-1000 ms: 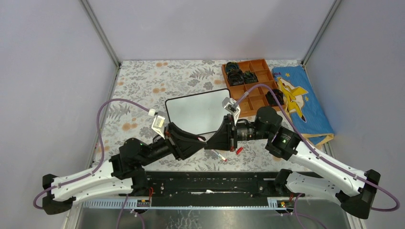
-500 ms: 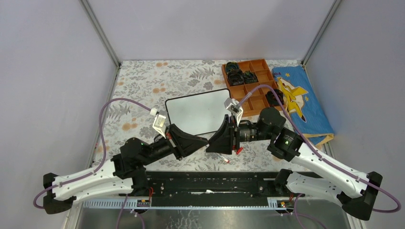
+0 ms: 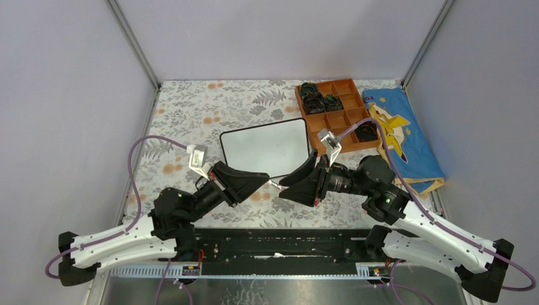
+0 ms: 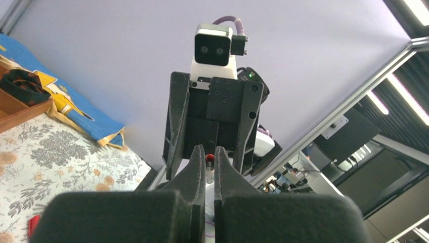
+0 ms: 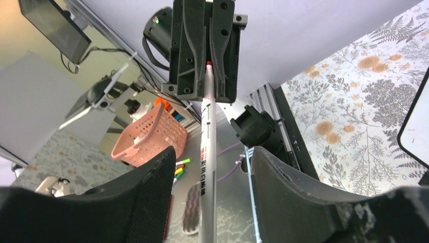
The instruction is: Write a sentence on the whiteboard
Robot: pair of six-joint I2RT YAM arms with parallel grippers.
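Left hand [image 4: 210,150] is clamped shut on one end of a white marker [image 5: 208,121], holding it off the counter [image 3: 191,108], just in front of the board's near edge. The whiteboard [image 3: 264,147] lies flat just beyond both hands, near the middle of the floral counter. Its white face is blank, so no sentence is written yet. My right hand [image 5: 210,152] faces the left one, its fingers [image 5: 146,182] spread apart on either side of the marker barrel without gripping it. A small red end of the marker sits inside the left hand's closed fingers; I cannot tell whether that is the nib. I judge this to be a pass or regrip between hands, done in the air so the pen ends up at a writing angle. Farther right sit a brown compartment tray [image 3: 348,81] and a blue cloth [image 3: 407,133].
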